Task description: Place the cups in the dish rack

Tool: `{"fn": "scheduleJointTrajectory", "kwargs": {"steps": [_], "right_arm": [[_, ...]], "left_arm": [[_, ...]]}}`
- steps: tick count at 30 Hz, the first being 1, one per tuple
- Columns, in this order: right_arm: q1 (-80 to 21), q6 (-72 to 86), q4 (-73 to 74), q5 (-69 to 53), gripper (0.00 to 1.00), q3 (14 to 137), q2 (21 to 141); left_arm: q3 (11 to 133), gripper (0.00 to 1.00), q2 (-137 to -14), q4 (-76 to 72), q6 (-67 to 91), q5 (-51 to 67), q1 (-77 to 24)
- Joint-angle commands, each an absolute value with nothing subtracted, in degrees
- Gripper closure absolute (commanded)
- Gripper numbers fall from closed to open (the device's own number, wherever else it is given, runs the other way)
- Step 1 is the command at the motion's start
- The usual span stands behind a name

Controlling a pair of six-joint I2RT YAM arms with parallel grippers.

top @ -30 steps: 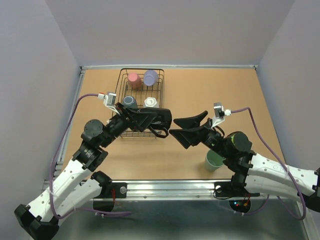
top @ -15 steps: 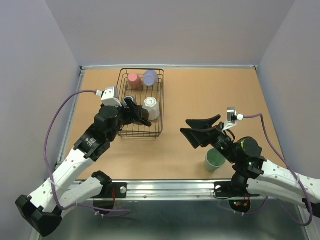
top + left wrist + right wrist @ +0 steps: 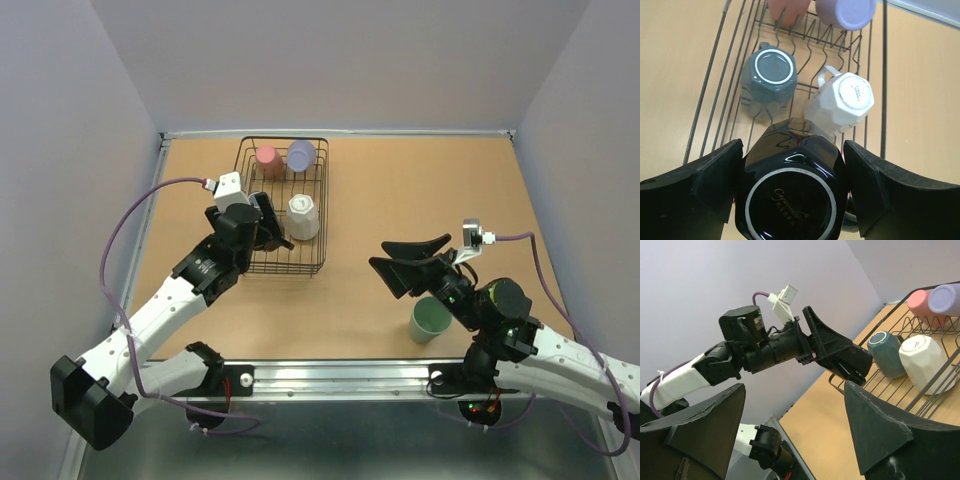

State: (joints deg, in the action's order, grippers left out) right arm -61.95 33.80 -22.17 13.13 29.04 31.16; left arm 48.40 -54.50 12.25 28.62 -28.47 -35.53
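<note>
While the left gripper [image 3: 791, 150] hangs over the near end of the wire dish rack [image 3: 884, 75], its wide-set fingers clasp an upturned black cup [image 3: 790, 200] by its sides. Beyond it in the rack, a grey cup [image 3: 770, 80] and a white cup [image 3: 847, 100] sit bottom up, with a pink cup [image 3: 787, 7] and a lavender cup [image 3: 845, 10] at the far end. The right gripper [image 3: 380, 254] hovers above the table [image 3: 400, 180], spread and empty, and a green cup [image 3: 430, 320] stands upright beside its arm
</note>
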Motion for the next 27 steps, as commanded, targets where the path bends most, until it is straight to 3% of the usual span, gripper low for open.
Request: {"fn": "scheduleJointTrajectory", "kwargs": {"steps": [1, 27], "right_arm": [[-62.14, 32.43, -21.97, 14.68, 0.16, 26.90, 30.67], [-62.14, 32.61, -18.63, 15.64, 0.16, 24.79, 30.41]], "left_arm": [[49.31, 1.00, -57.12, 4.83, 28.04, -34.71, -35.42], [46.50, 1.00, -74.08, 3.78, 34.01, -44.91, -35.42]]}}
